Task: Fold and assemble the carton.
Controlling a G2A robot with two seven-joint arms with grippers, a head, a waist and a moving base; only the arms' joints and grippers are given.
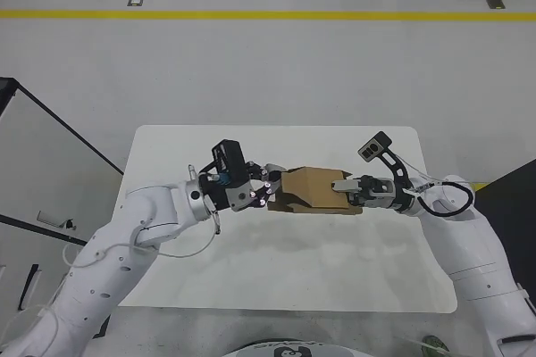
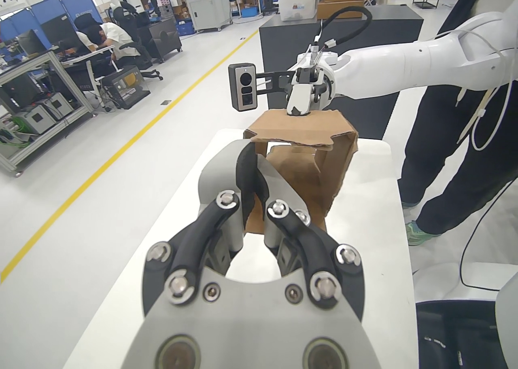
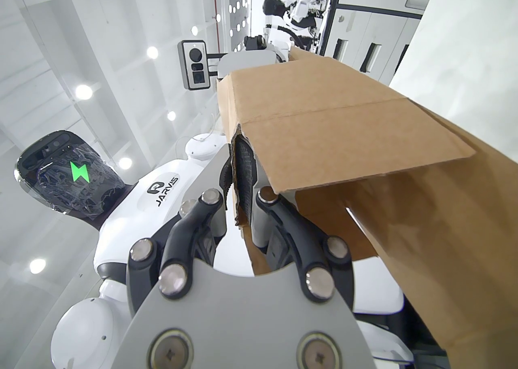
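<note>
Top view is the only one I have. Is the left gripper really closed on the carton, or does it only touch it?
Observer: It is closed. The left wrist view shows the left gripper pinching a cardboard edge of the carton between its fingers.
Operator: And the other arm?
Observer: The right gripper is shut on an edge at the opposite end, with cardboard between its fingers.
Operator: Is the end near the left gripper already folded shut?
Observer: No, that end is open. The left wrist view looks straight into the inside of the carton.
</note>
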